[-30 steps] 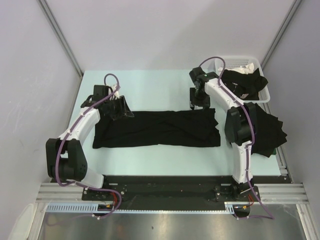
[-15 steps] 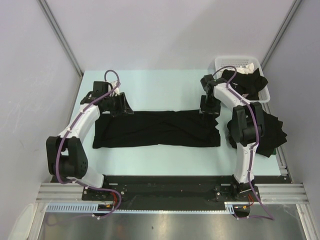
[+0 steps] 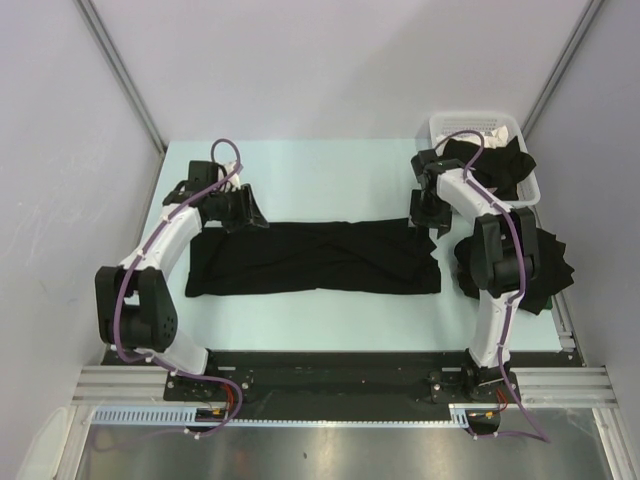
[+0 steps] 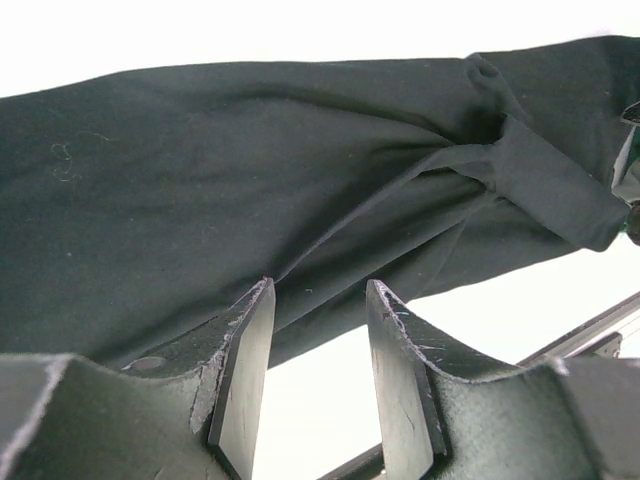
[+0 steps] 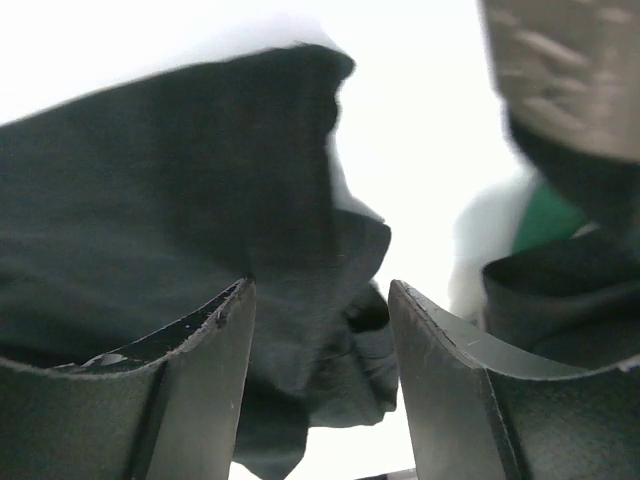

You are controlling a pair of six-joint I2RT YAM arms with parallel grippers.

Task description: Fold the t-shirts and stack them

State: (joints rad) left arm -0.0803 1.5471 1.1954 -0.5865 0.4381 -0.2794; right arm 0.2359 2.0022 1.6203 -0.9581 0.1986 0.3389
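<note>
One black t-shirt point(image 3: 315, 258), folded into a long band, lies flat across the middle of the table. My left gripper point(image 3: 243, 213) hovers at its far left corner, jaws open and empty. In the left wrist view the left gripper point(image 4: 320, 290) stands over the shirt's point(image 4: 250, 170) edge. My right gripper point(image 3: 429, 213) is at the shirt's far right corner, open. In the right wrist view the right gripper point(image 5: 320, 290) frames the bunched corner of the shirt point(image 5: 170, 180) without closing on it. More black shirts lie in a pile point(image 3: 540, 262) on the right.
A white slotted basket point(image 3: 452, 124) at the far right corner holds more black cloth point(image 3: 495, 165) that spills over its rim. The right arm's base link stands in front of the shirt pile. Grey walls close in the table on both sides.
My right gripper has moved right along the shirt's far edge to its right corner. My left gripper has barely shifted at the left corner. The shirt lies as before.
</note>
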